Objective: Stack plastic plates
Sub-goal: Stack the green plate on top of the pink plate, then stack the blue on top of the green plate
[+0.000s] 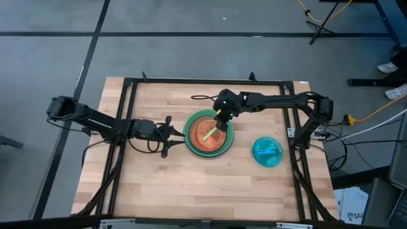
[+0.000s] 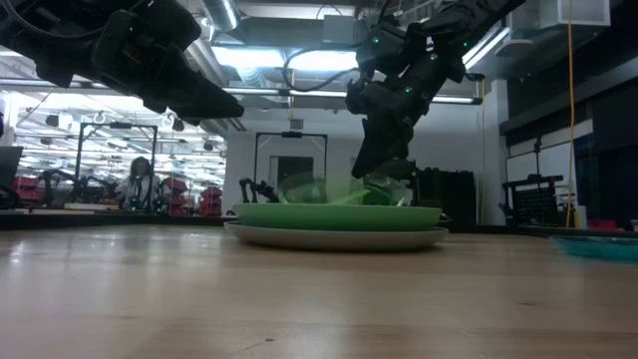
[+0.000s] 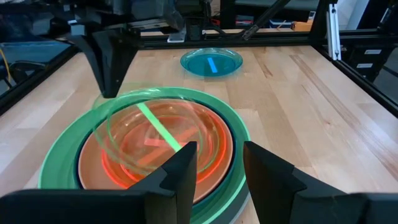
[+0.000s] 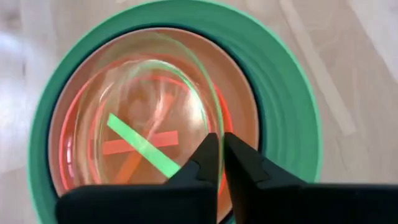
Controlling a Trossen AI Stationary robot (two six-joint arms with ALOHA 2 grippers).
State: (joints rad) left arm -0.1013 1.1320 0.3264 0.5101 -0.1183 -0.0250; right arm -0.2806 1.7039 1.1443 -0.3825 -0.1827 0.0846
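A stack of plastic plates [image 1: 208,135] stands at the table's middle: a grey one [image 2: 339,238] at the bottom, then light green [image 3: 65,155], dark teal, brown and translucent orange [image 4: 81,180]. Above it a translucent lime plate [image 4: 149,93] with a green stripe sits tilted, and my right gripper [image 4: 221,155] is shut on it. My left gripper [image 3: 217,168] waits open just left of the stack, holding nothing. A cyan plate [image 1: 267,151] lies flat on the table to the right. My right gripper pinches the lime plate's rim [image 4: 213,121] between its two fingers, at the plate's far right side. The fingers slant down from the table's far right. The plate is tilted, with the held side raised and the opposite side [image 3: 186,168] down inside the stack's top plate.
A black cable loop [image 1: 202,97] hangs in the air from my right arm. A black metal frame [image 1: 130,86] runs around the tabletop. Bare wood lies in front of the stack.
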